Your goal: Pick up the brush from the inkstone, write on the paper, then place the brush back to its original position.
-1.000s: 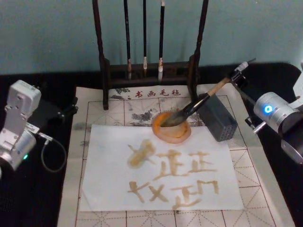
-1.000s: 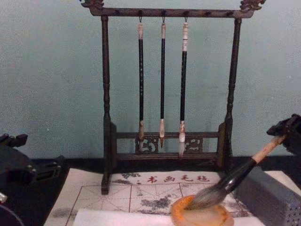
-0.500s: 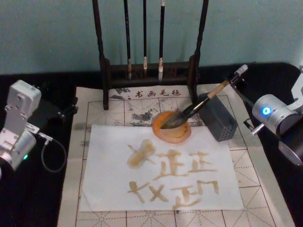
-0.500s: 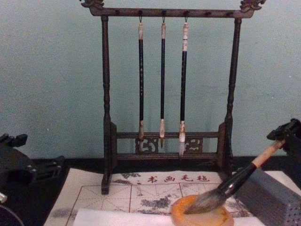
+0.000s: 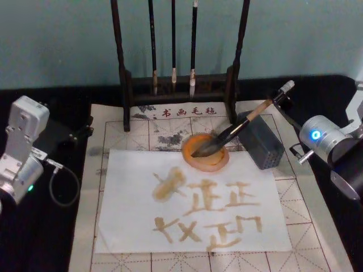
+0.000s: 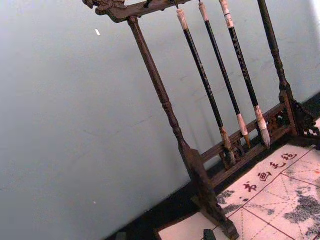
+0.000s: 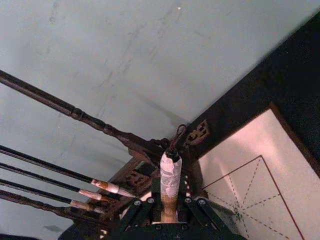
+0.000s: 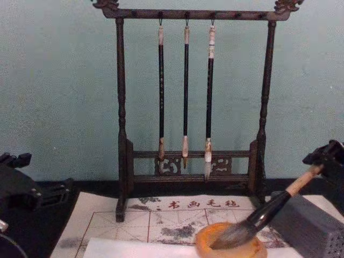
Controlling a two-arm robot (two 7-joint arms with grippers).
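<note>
The brush [image 5: 249, 119] slants down to the left, its bristle tip lying in the round orange-rimmed inkstone [image 5: 190, 158]. From the chest view the brush [image 8: 274, 207] leans over the inkstone [image 8: 207, 236] at a low angle. My right gripper [image 5: 281, 101] is shut on the upper handle, just below the whitish end [image 7: 170, 175]. The white paper [image 5: 130, 187] lies in front of the inkstone and carries several amber brush strokes. My left gripper [image 5: 65, 133] is parked at the left, off the mat.
A grey rectangular block [image 5: 262, 144] stands right of the inkstone, under the brush handle. A dark wooden stand [image 5: 178, 85] with three slim hanging brushes is at the back. A beige mat [image 5: 113, 130] with red grid lines lies under everything.
My right gripper has moved down and slightly left with the brush. The handle now slants lower over the grey block, with the tip still in the inkstone. The left arm has not moved.
</note>
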